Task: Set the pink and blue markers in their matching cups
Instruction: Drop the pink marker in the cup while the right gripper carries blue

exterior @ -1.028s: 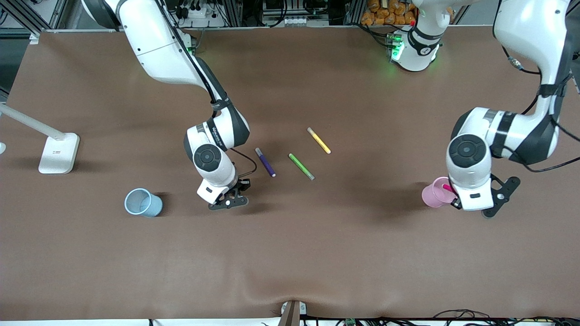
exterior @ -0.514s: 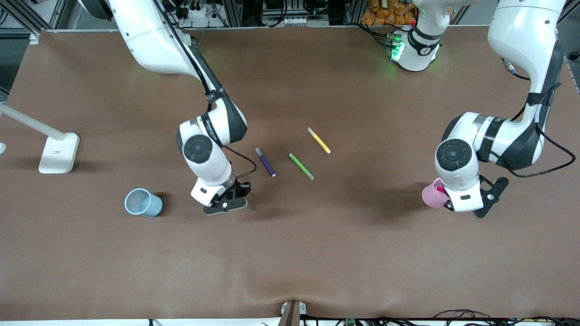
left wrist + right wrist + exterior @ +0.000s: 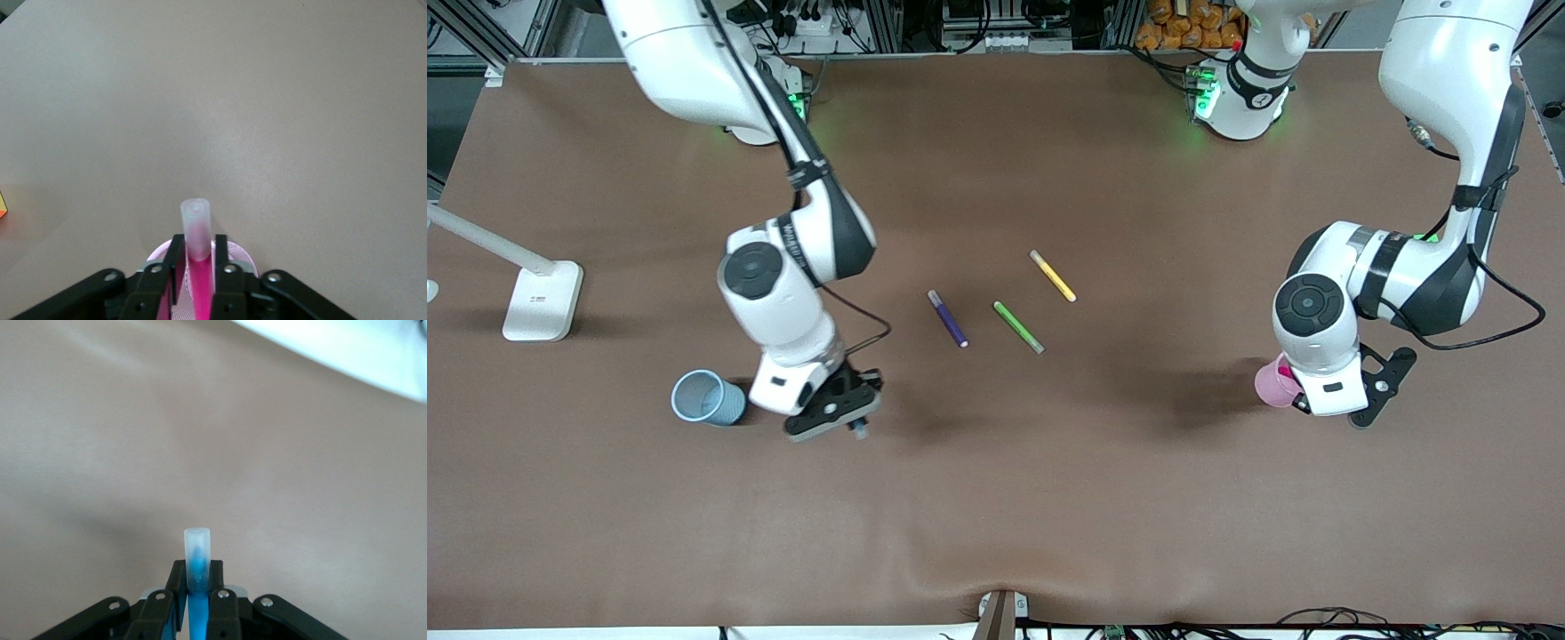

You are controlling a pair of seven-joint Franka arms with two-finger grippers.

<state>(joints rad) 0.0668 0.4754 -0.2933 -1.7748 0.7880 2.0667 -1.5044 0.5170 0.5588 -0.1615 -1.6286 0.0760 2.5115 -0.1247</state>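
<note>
Matt brown cloth-like table cover, glossy white arm shells, translucent frosted plastic marker caps

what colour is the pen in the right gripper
Bright blue with a pale cap, clearest in the right wrist view.

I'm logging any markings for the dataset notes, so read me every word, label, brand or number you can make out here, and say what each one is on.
Nothing here can be read.
Right arm: lettering on the black wrist band, too small to read.
White stand at the right arm's end of the table: a small mark, too small to read.
Blue marker, pink marker, blue cup, pink cup: no print shows.
</note>
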